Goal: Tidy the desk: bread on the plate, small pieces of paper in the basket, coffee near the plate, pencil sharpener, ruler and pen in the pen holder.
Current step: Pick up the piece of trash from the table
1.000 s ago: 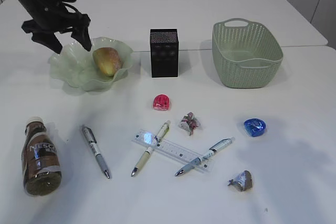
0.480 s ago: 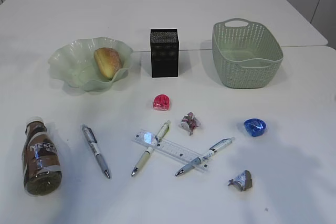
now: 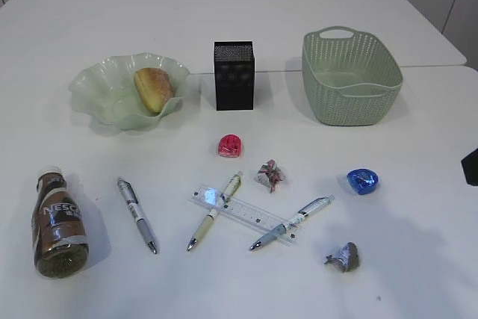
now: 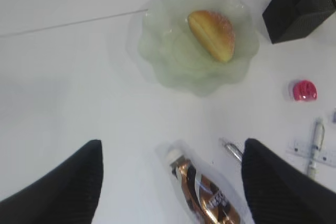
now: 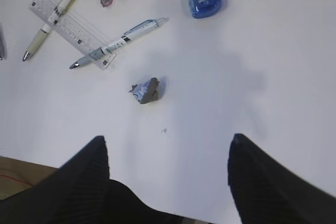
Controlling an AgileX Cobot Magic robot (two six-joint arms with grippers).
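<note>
A: Exterior view. What is the surface, and what stands at the far side?
B: A white desk (image 3: 239, 5). Far left, the plate (image 3: 97, 91) holds the bread (image 3: 153, 89). The black pen holder (image 3: 234, 75) stands upright at far centre; the basket (image 3: 351, 76) sits far right.

A: And the near half?
B: The coffee (image 3: 58, 223) lies on its side, near left. A grey pen (image 3: 137, 214) lies just right of it. The clear ruler (image 3: 243, 213) lies at centre, with a pale pen (image 3: 214, 211) and a blue pen (image 3: 291, 223) crossing it. A red sharpener (image 3: 229, 146) sits beyond them, a blue sharpener (image 3: 362, 181) to the right. One paper scrap (image 3: 269, 174) lies just right of the pale pen's far end, a second scrap (image 3: 343, 258) near right. A dark shape at the right edge is part of the right gripper; the left gripper does not show here.

A: Left wrist view?
B: The left gripper (image 4: 170, 182) is spread wide, empty, above the coffee's cap end. Plate, bread and pen holder lie beyond.

A: Right wrist view?
B: The right gripper (image 5: 168, 174) is likewise spread and empty, over bare desk. The second scrap lies beyond it, the ruler and pens far left, the blue sharpener at the far side, just right of centre.
</note>
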